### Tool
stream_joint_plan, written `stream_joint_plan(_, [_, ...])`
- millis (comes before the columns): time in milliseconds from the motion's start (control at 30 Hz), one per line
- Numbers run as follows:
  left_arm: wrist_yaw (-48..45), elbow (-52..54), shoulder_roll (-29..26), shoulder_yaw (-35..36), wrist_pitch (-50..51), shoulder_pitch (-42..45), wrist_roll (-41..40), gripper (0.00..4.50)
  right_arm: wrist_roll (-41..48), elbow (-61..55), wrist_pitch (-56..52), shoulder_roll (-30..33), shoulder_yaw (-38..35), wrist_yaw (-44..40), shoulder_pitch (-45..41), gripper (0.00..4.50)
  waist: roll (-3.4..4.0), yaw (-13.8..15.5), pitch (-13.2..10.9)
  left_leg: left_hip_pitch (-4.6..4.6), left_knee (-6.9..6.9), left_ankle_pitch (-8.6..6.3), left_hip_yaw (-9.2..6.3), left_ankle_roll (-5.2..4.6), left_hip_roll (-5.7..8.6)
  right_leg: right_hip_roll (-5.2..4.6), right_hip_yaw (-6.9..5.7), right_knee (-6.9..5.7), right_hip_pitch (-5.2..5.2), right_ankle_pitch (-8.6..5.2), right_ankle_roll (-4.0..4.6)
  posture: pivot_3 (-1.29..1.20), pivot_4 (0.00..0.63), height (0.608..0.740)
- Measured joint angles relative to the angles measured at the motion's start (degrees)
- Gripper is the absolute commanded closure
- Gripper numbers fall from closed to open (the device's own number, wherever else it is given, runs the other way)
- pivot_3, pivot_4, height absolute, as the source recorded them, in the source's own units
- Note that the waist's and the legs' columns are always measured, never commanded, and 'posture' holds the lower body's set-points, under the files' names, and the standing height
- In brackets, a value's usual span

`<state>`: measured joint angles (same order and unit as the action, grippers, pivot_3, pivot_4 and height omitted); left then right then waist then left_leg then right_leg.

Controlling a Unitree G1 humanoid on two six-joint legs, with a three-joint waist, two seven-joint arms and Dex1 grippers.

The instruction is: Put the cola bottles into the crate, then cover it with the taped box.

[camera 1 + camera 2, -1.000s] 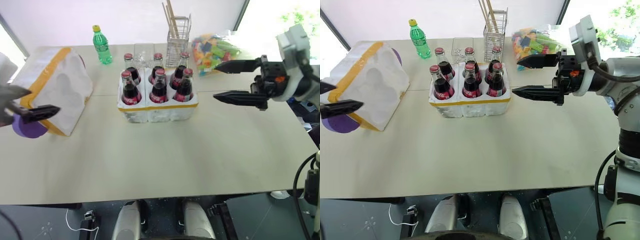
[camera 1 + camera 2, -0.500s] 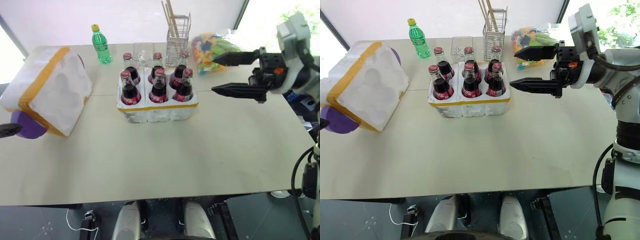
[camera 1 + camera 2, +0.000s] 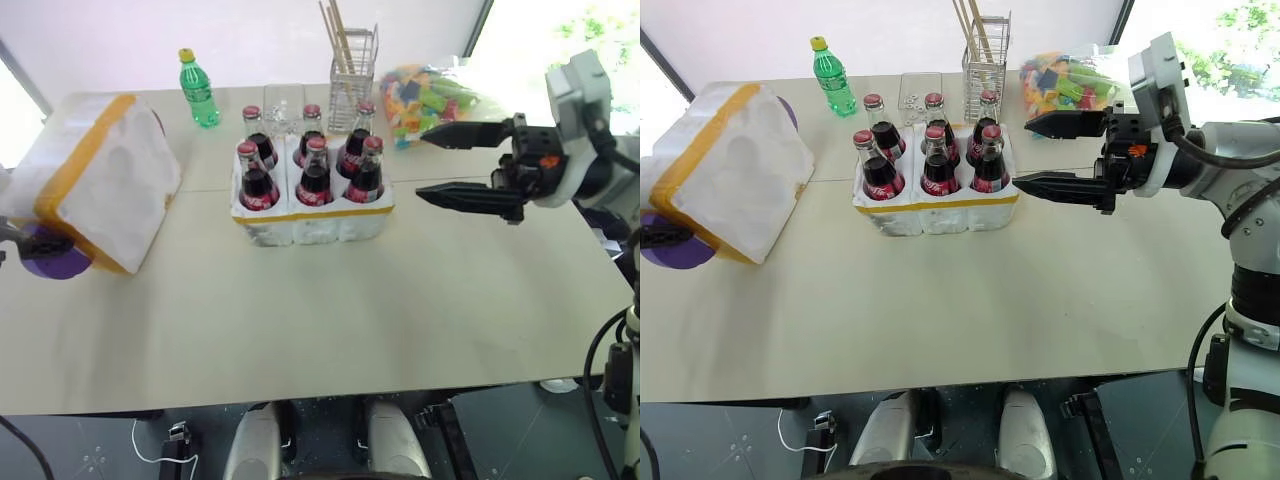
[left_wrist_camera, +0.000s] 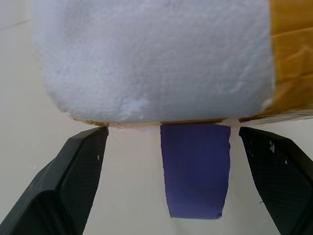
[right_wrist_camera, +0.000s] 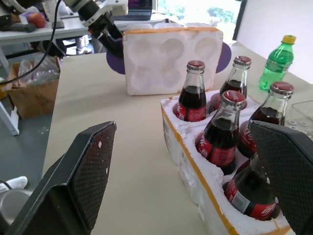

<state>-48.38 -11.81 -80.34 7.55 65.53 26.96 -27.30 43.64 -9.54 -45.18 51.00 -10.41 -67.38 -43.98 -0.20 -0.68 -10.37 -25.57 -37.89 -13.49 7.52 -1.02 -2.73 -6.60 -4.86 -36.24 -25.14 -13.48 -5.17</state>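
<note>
Already, cola bottles [image 3: 925, 160] in crate [image 3: 940, 210] (six), taped box [image 3: 730, 170] aside

bare table [image 3: 330, 310] in front, wire rack [image 3: 352, 85] behind crate [image 3: 315, 222]

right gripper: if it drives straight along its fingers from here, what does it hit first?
Probably the cola bottles in the crate: the open right gripper points level toward them, its fingers spread to either side of the crate's near end. Whether it clears the caps, I can't tell.
</note>
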Motion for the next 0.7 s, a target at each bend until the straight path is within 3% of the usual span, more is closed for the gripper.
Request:
stream_joint_plan(333, [-4.21, -6.33, 4.21, -10.14, -2.34, 8.2, 5.97, 0.0, 0.66, -1.27, -0.31, 0.04, -0.56, 2.86, 1.17, 0.07, -0.04, 0.21, 0.01, 0.0, -0.15, 0.0, -0.02, -0.05, 0.01, 0.0, 0.0, -0.1, 0.04, 0.0, -0.01, 0.0, 0.15, 0.736])
stream_joint_plan(433, [-4.63, -8.99, 5.39, -11.92, -4.12, 10.47, 8.66, 0.89, 1.31, -1.96, -0.5, -0.1, -0.64, 3.59, 1.53, 0.0, -0.07, 0.15, 0.03, 0.01, -0.17, 0.0, -0.02, -0.05, 0.01, 0.0, 0.0, -0.11, 0.05, 0.0, -0.01, 0.0, 0.15, 0.736])
stream_joint_plan(633, [-6.45, -13.51, 7.59, -14.06, -6.92, 14.13, 12.43, 3.94, 2.38, -3.42, -0.68, -0.61, -0.62, 5.27, 3.08, 0.0, -0.07, 0.24, 0.03, 0.02, -0.23, 0.0, -0.02, -0.07, 0.01, 0.0, 0.0, -0.17, 0.07, 0.0, -0.01, 0.0, 0.15, 0.736])
stream_joint_plan(700, [-6.76, -14.01, 7.92, -14.48, -7.8, 14.82, 13.6, 4.13, 2.38, -3.94, -0.61, -0.6, -0.61, 5.39, 3.15, 0.0, -0.08, 0.18, 0.04, 0.03, -0.23, 0.0, -0.03, -0.08, 0.01, 0.0, 0.0, -0.18, 0.07, 0.0, -0.01, 0.0, 0.15, 0.736])
